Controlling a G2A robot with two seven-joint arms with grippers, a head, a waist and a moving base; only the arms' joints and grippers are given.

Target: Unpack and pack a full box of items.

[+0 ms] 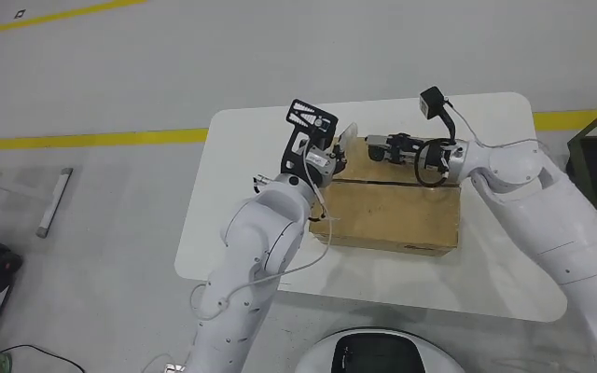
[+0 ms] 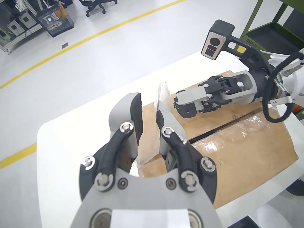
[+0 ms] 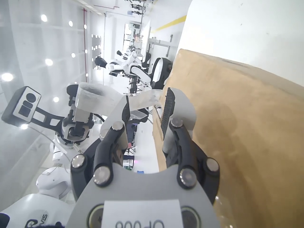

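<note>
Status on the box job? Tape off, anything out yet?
Early. Done: a strip of clear tape is lifted off one end of the box and lies against a finger of the left gripper. In hand: the right gripper sits open over the box top near that end. Left: the flaps meet at the seam under glossy tape, so opening, unpacking and repacking all remain.
</note>
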